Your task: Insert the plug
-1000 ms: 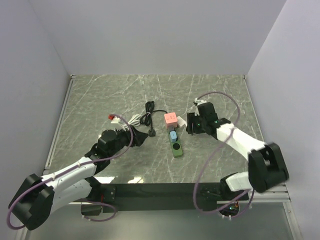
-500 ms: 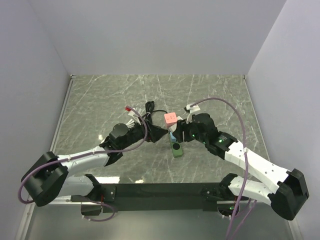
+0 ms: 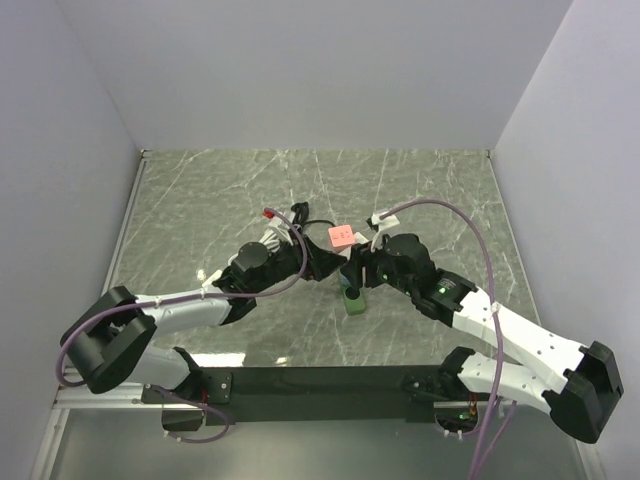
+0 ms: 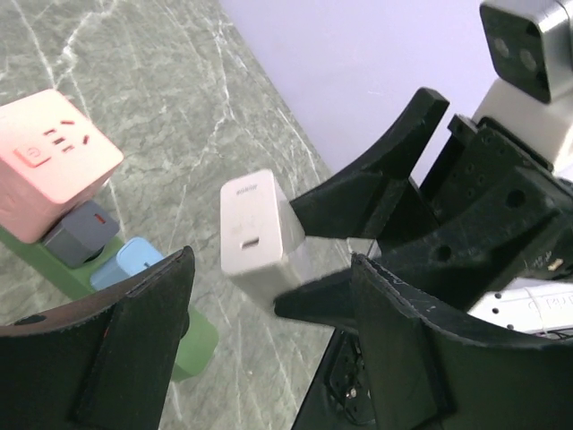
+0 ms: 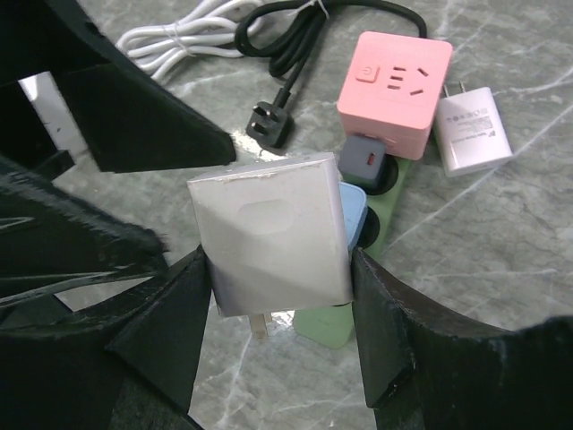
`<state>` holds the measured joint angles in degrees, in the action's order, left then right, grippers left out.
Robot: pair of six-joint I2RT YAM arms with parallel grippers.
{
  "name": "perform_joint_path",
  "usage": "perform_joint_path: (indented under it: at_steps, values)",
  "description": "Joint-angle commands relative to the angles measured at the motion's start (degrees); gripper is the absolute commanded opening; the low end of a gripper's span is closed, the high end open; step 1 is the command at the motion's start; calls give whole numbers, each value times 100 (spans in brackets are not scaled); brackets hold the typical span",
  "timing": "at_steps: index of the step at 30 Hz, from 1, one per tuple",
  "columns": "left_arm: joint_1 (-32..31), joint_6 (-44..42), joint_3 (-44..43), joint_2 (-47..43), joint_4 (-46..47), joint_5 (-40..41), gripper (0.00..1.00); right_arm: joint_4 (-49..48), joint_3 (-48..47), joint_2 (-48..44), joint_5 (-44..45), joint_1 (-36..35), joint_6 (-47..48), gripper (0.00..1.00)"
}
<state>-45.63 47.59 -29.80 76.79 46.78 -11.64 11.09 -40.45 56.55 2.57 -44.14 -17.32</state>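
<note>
We see the white plug (image 5: pixel 269 224) clamped mid-frame by our right gripper (image 5: pixel 279 269); our left gripper (image 4: pixel 269 287) stands released, the plug centred beyond its fingers.

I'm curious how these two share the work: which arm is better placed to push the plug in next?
Right. The right gripper clamps the white plug over the green power strip; the left gripper is open, holding nothing.

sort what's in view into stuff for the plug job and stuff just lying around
For the job: white plug, in the right gripper; green power strip.
Lying about: spare white adapter; black cable; white cable; pink socket cube, probably.
</note>
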Motion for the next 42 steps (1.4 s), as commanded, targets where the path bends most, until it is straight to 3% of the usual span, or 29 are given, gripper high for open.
perform_joint_path:
  at_steps: [1,6,10,12,15,16,19,20,23,25,31,37,42]
  values:
    - [-139,31,-333,177,296,-111,75,-687,37,-285,-19,-130,-113,0]
    - [-166,136,-360,362,516,-216,71,-723,72,-373,-116,-191,-122,0]
    - [-201,127,-412,476,516,-303,59,-696,81,-408,-55,-200,-131,0]
    - [-219,127,-412,494,516,-365,47,-696,90,-408,-11,-200,-114,0]
    - [-227,66,-369,468,464,-462,19,-722,72,-339,42,-200,-87,0]
    - [-227,31,-360,459,428,-488,0,-714,55,-312,51,-200,-70,1]
    - [-201,-407,-368,337,156,-559,0,-661,-77,-198,16,-200,105,27]
    - [-149,-783,-368,293,69,-637,0,-617,-199,-180,-115,-200,193,42]
    - [306,-1242,-290,126,-161,-1127,0,-354,-428,-250,-509,-174,606,64]
    - [606,-1305,-97,-24,-56,-1454,0,-152,-516,-417,-783,-139,895,91]
    - [898,-1981,194,-770,-266,-2491,0,-89,-535,-856,-2118,107,1318,94]
    - [898,-2438,317,-1482,-591,-3790,0,-757,-254,-831,-3786,564,1319,91]
    - [880,-2457,449,-1939,-636,-4408,0,-837,-262,-655,-4237,564,1372,87]
